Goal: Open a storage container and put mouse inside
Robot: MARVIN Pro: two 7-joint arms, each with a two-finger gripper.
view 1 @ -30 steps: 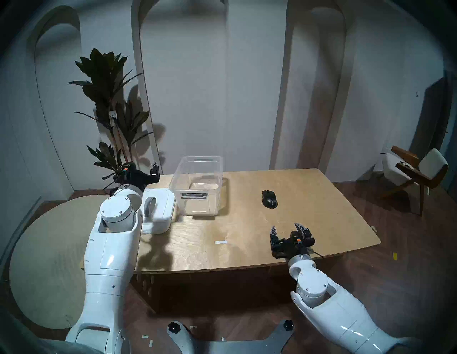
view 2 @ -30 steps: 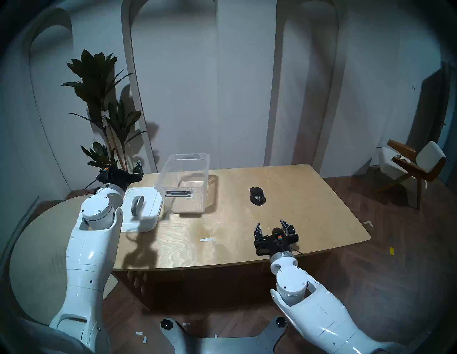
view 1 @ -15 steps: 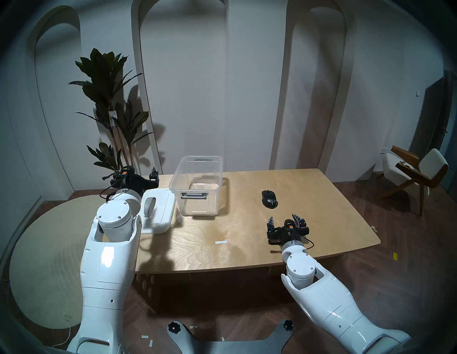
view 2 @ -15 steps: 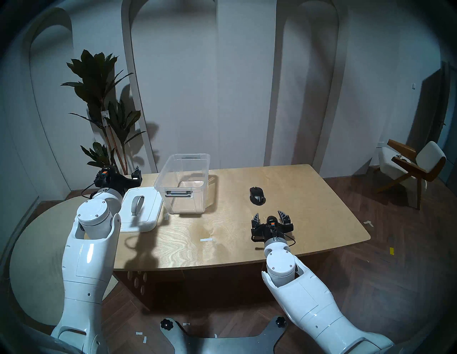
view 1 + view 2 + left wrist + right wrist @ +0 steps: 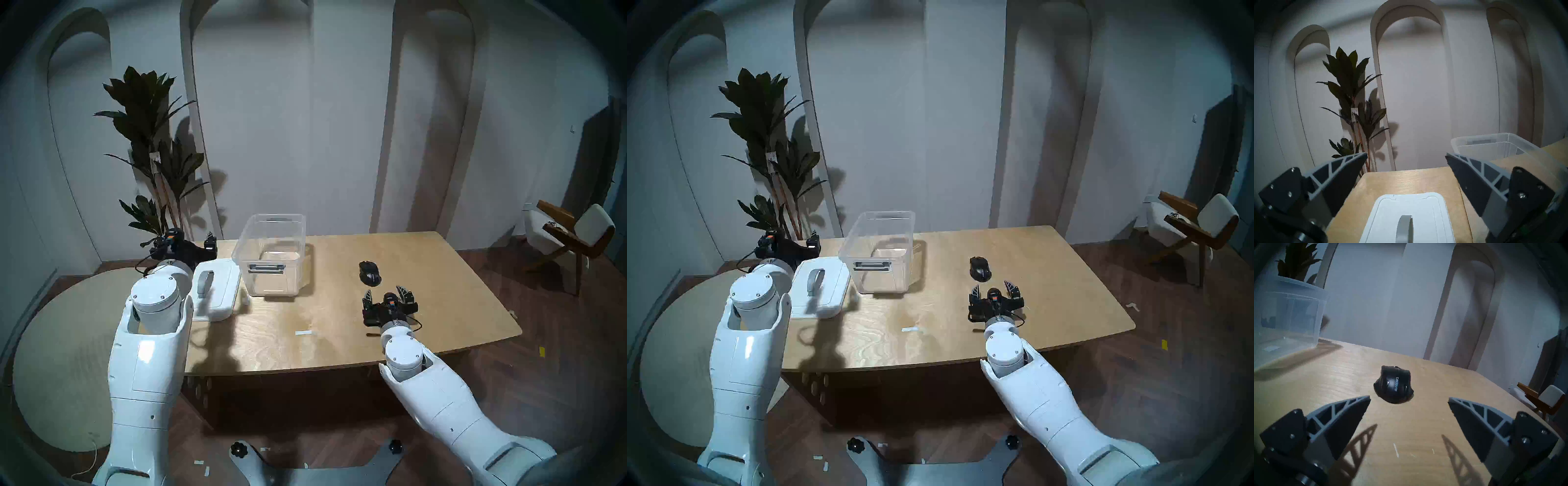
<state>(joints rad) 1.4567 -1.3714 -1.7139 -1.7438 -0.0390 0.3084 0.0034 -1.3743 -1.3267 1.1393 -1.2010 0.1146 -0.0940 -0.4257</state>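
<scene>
The clear storage container [image 5: 271,258] [image 5: 878,253] stands open and empty at the table's back left. Its white lid [image 5: 217,288] [image 5: 1407,215] with a grey arched handle lies flat on the table to its left. The black mouse [image 5: 369,273] [image 5: 980,268] [image 5: 1394,384] lies on the table right of the container. My right gripper [image 5: 385,294] [image 5: 1409,401] is open and empty, just short of the mouse on its near side. My left gripper [image 5: 1406,157] is open and empty, above the far end of the lid; in the head view only one of its fingers [image 5: 210,239] shows.
The wooden table [image 5: 339,322] ends near my right arm at the front edge. A potted plant [image 5: 152,152] stands behind the table's left corner. A chair [image 5: 573,237] stands at the far right. A white tape strip [image 5: 303,332] lies on the table's middle.
My right gripper has moved forward and a little left across the table, closing in on the mouse. My left arm has drawn back slightly from above the lid.
</scene>
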